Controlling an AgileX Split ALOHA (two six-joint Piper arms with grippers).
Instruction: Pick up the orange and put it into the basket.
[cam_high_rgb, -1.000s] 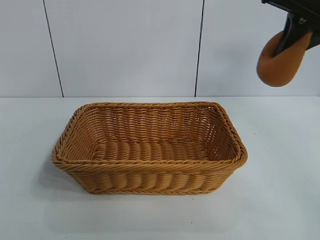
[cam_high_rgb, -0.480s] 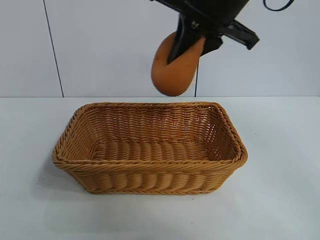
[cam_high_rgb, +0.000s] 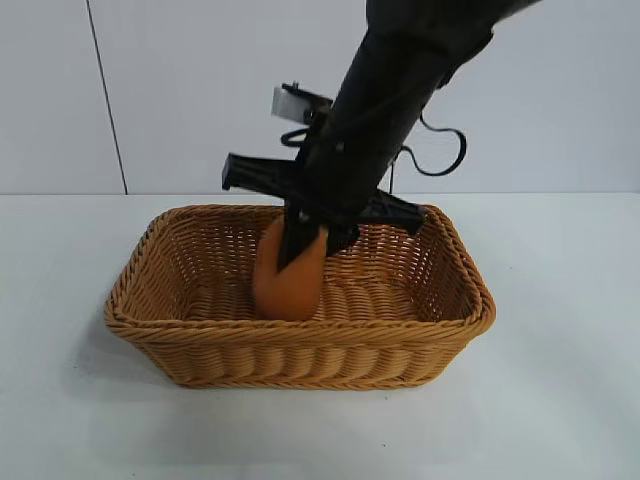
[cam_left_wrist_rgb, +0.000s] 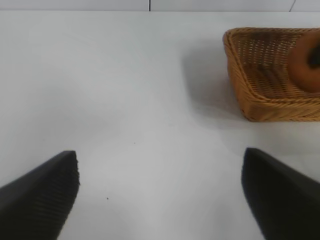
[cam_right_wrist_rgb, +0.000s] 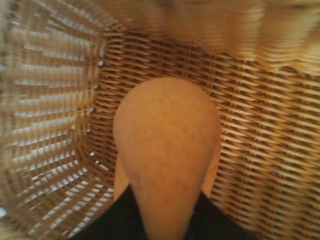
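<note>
Exterior view: right gripper (cam_high_rgb: 300, 245) clamps the orange (cam_high_rgb: 290, 275) low inside the basket (cam_high_rgb: 300, 335), placing step, release next; left wrist view: left gripper (cam_left_wrist_rgb: 160, 195) gapes wide, well apart from the basket.

Orange (cam_high_rgb: 288, 280) in right claw (cam_high_rgb: 300, 245), inside basket (cam_high_rgb: 300, 340), left of centre.

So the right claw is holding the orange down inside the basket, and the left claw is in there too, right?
Not quite. The right claw does hold the orange down inside the basket. But the left claw is not in there: the left wrist view shows it open over the bare table, off to the side of the basket.
</note>
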